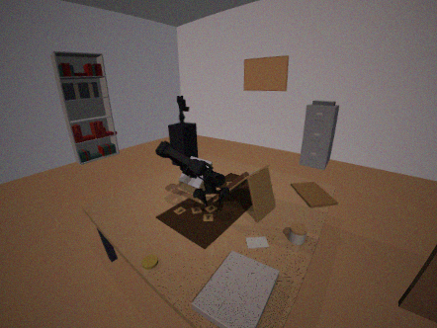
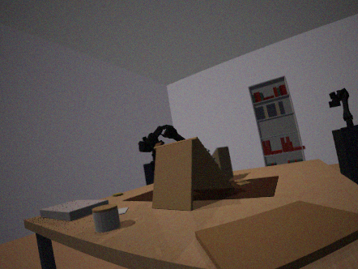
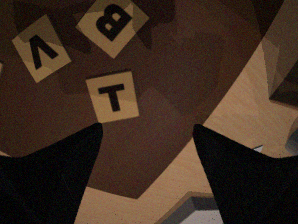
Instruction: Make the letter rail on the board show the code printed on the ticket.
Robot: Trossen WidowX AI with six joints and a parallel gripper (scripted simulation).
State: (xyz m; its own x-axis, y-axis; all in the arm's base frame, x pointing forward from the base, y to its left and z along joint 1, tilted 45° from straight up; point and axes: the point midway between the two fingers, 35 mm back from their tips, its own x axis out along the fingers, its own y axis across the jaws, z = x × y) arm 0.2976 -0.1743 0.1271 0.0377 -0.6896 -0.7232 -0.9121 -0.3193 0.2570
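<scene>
Claw (image 3: 148, 163) hangs low, fingers apart and empty, above the T tile (image 3: 113, 96).

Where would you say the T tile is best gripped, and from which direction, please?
Probably by two opposite side edges, coming straight down: the T tile lies flat on the dark mat, apart from its neighbours, and the open gripper hangs above it holding nothing.

gripper (image 3: 148, 163) open, nothing between the jaws, sits low over the dark mat (image 3: 166, 76) | T tile (image 3: 113, 96) just ahead, B (image 3: 112, 22) and V (image 3: 41, 48) beyond it, gaps between all three | bare mat to the T's right | slanted board (image 1: 262, 194) walls off that side
</scene>
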